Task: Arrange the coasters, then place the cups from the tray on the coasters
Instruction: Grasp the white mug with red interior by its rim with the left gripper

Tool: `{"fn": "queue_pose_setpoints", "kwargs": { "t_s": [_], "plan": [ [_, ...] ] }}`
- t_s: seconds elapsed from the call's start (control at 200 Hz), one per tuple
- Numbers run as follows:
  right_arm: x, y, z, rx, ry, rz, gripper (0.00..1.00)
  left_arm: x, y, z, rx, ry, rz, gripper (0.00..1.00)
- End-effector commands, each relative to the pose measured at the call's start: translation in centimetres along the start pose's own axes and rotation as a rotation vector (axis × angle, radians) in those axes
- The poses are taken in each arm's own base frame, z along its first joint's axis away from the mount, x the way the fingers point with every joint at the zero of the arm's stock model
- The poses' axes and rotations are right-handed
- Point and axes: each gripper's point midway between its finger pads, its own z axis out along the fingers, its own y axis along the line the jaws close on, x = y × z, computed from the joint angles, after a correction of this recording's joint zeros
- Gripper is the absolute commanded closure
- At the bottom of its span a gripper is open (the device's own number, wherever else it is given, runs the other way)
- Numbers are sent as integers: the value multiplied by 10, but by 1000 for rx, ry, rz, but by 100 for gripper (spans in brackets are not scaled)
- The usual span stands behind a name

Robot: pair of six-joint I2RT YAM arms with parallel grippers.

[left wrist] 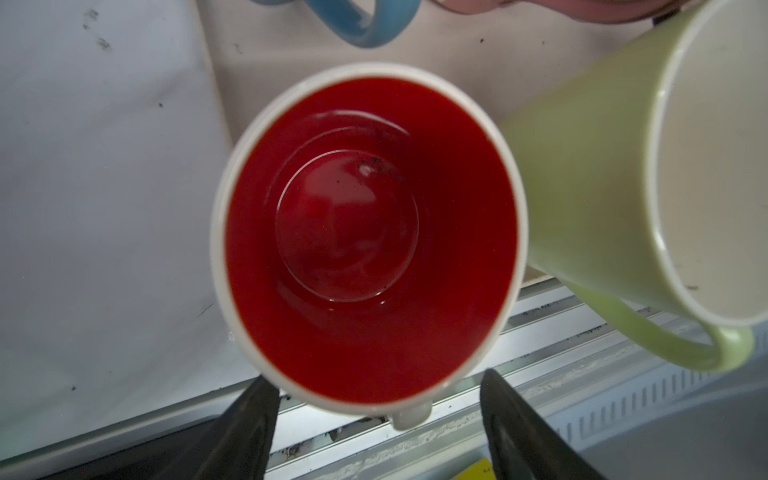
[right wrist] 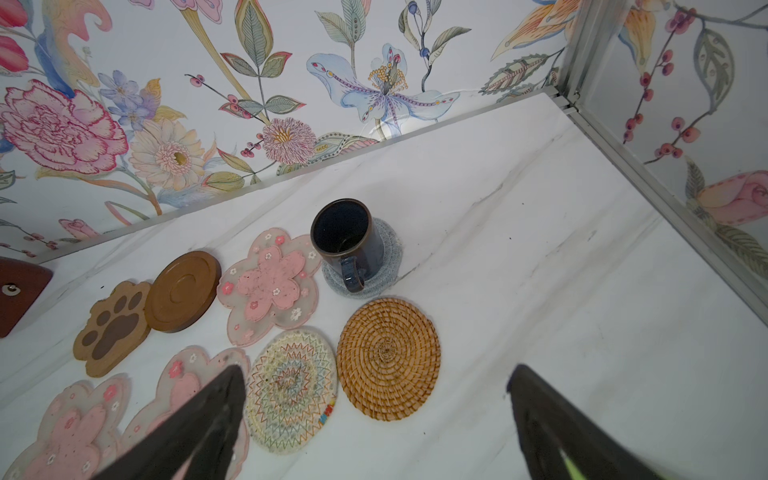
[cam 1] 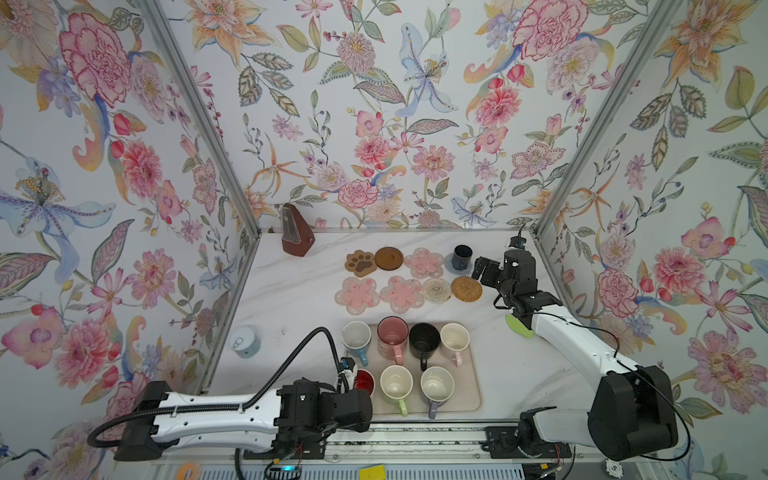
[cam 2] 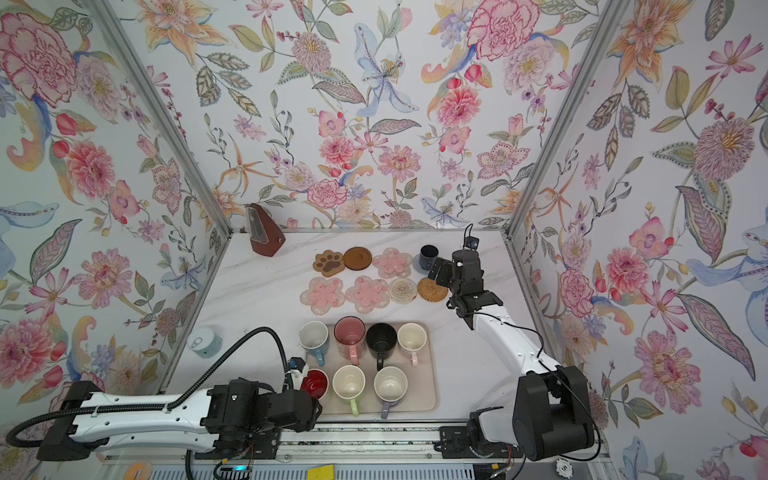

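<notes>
— red mug [left wrist: 370,232]: where is it?
— upright in the tray [cam 1: 469,390], at the corner nearest the left arm, just beside the green mug [left wrist: 582,187].
— and the left claw [left wrist: 378,380]?
— jaws apart, one on each side of the handle [left wrist: 409,417]. they don't seem to touch it, and nothing is held.
— how to take it well?
— i'd centre on the handle, get low enough for a full bite and close firmly. then lift straight up so the green mug isn't knocked, and carry it level to a bare coaster, say the paw [cam 1: 360,262].
— right claw [right wrist: 376,370]?
— wide and empty, near the navy mug [right wrist: 345,232], which sits on the grey mat [right wrist: 386,262].
</notes>
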Motion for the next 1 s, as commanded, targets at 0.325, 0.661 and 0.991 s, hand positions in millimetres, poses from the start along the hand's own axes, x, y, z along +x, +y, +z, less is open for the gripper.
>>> {"fn": "queue_pose_setpoints", "kwargs": {
  "t_s": [0.325, 0.661, 0.991],
  "plan": [
    [-1, -1, 3, -5, -14, 22, 1, -1, 9, 11, -83, -26, 3, 48],
    [-3, 0, 2, -14, -18, 26, 1, 0, 7, 14, -103, -16, 25, 65],
    [-7, 4, 5, -29, -23, 35, 1, 0, 13, 8, -127, -7, 29, 83]
  ]
}}
